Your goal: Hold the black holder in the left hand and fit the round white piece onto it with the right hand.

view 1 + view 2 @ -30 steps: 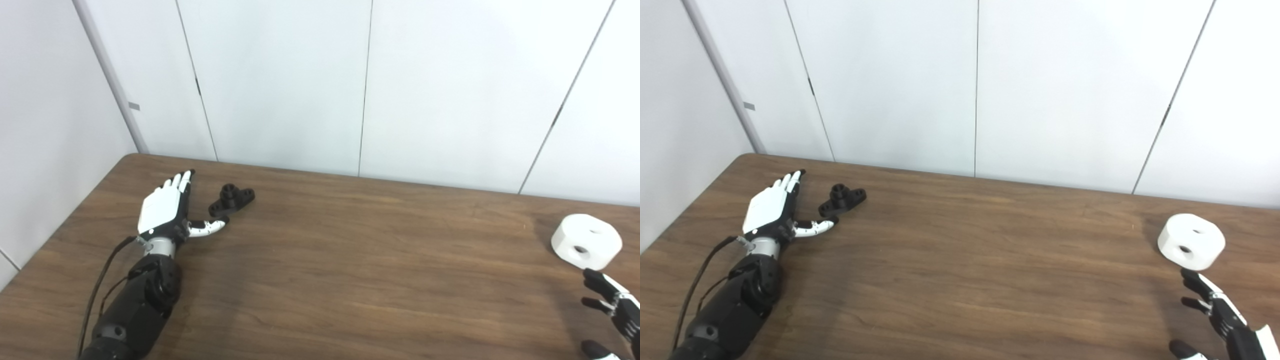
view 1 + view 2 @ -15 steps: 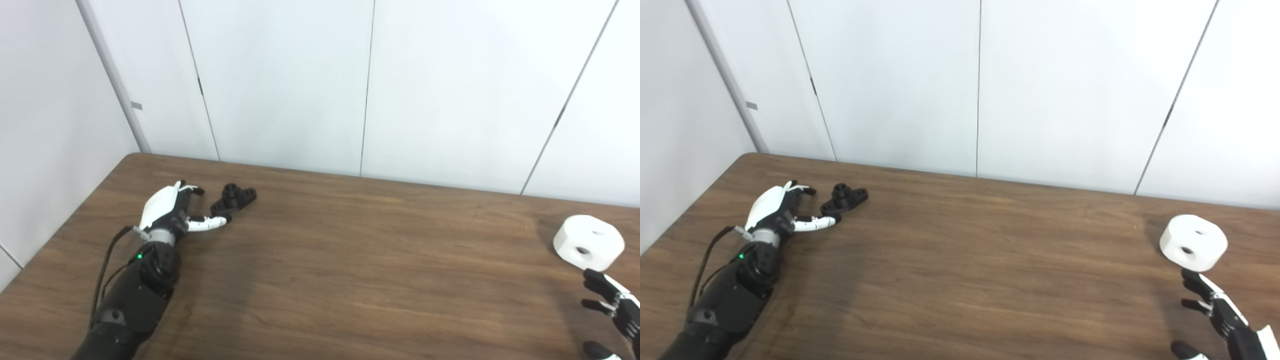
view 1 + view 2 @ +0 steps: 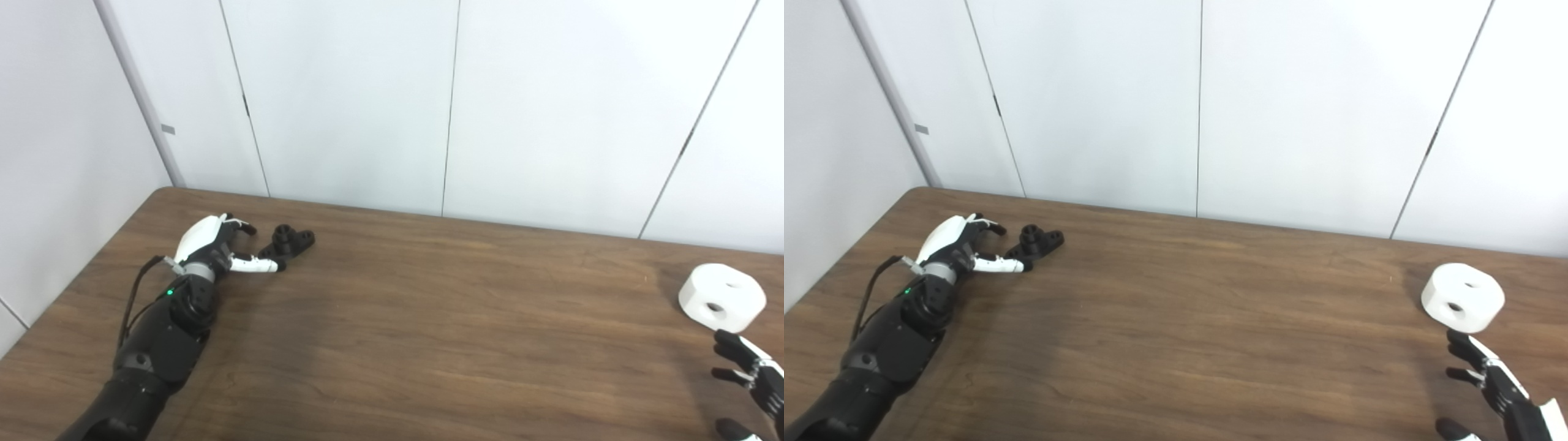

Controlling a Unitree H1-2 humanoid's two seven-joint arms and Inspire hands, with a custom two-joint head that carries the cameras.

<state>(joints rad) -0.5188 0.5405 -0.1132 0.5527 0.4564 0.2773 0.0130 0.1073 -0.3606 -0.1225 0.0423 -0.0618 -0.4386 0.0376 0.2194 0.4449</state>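
Note:
The black holder [image 3: 286, 242] lies flat on the brown table [image 3: 429, 318] near its far left corner. My left hand [image 3: 217, 248] is just left of it, open, with curled fingers above the near end and the thumb tip at the holder's near end. The round white piece [image 3: 721, 296], a thick disc with holes, rests at the table's right side. My right hand [image 3: 750, 383] hovers open at the bottom right, its fingertips just short of the white piece, nothing held.
White wall panels [image 3: 453, 104] stand behind the table's far edge. A black cable [image 3: 131, 303] loops off my left forearm. Bare wood stretches between the two objects.
My left hand turned from flat to on edge, curled its fingers and shifted right toward the holder. The right hand and both objects stayed in place.

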